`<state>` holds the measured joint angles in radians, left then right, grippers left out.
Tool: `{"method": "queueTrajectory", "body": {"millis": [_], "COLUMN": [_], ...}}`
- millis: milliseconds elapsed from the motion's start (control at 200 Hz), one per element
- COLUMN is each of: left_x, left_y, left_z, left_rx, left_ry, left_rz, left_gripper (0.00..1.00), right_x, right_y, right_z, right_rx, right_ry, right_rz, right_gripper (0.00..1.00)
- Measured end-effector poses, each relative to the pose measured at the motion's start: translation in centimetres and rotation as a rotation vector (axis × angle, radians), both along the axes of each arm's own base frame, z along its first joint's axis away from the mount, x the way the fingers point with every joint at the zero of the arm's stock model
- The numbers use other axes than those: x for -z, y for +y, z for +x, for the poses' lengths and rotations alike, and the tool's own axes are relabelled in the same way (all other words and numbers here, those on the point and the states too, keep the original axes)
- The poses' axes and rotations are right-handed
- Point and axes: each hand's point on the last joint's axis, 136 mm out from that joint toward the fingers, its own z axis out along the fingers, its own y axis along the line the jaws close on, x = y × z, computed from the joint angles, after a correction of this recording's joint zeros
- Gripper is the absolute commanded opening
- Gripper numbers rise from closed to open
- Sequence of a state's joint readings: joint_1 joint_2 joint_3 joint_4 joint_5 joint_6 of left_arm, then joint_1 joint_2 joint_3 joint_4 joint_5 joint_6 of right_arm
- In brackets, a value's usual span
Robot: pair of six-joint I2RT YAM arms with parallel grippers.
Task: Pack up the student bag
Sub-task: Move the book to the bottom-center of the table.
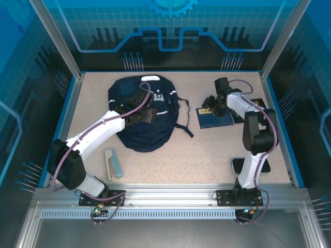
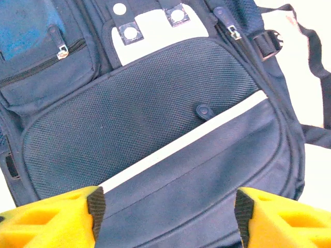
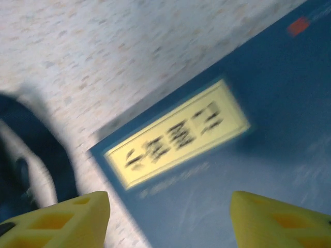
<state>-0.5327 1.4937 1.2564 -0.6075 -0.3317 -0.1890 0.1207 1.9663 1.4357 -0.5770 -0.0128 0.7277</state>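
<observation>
The left gripper (image 2: 169, 211) hung released, its two yellow fingers (image 2: 77, 214) spread wide with nothing between them; directly beneath the gap lay the dark front panel of the student bag (image 2: 155, 113); a thin white stripe (image 2: 181, 147) ran slantwise across that panel, a small dark zip pull (image 2: 204, 110) sat just above the stripe, and a white-grey patch (image 2: 155, 31) with round studs showed near the bag's top edge. From the top camera the bag lay flat on the table (image 1: 207, 155), left of centre and towards the far side, with the left arm reaching over it from the near left corner; a dark strap (image 1: 185, 126) trailed from the bag's right side onto the tabletop.

The right gripper (image 3: 168, 217) was likewise unclenched, its yellow fingers (image 3: 274, 217) well apart and holding nothing; below them lay a navy book (image 3: 248, 170) bearing a yellow label (image 3: 178, 132) whose lettering was too blurred to read; the book rested flat on the table to the right of the bag, near the strap but apart from the bag's body.

Near the left arm's base a pale, narrow flat object (image 1: 113, 163) lay on the table; a dark flat item (image 1: 264, 166) sat beside the right arm's base, partly hidden by the arm.
</observation>
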Motion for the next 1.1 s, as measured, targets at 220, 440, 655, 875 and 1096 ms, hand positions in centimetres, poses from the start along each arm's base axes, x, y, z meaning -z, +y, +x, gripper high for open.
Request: {"method": "queueTrajectory", "body": {"millis": [220,440,655,875,1096], "left_x": [-2.2,-3.3,-2.8,-1.5,-1.2], "left_y": [-0.4,-1.1,-2.2,-4.9,-8.1], "left_z": [-1.7,-2.5,-2.9,-4.0,-4.9], "left_rx": [-0.040,-0.056,-0.111,-0.115,-0.086], "left_ry": [-0.016,-0.005,0.050,0.123,0.177], "left_rz": [-0.156,-0.256,-0.378,-0.493,-0.576], "left_gripper": [0.94,0.97,0.98,0.98,0.98], "right_x": [2.3,2.5,2.5,2.3,0.8], "right_y": [-2.8,-3.0,-2.2,2.3,2.4], "right_z": [0.4,-1.0,-7.0,-15.3,-15.9], "right_rx": [-0.001,-0.007,0.012,-0.013,-0.129], "right_ry": [0.079,0.089,0.142,0.199,0.214], "right_rz": [-0.033,-0.021,0.029,0.124,0.057], "right_gripper": [0.85,0.82,0.84,0.84,0.88]}}
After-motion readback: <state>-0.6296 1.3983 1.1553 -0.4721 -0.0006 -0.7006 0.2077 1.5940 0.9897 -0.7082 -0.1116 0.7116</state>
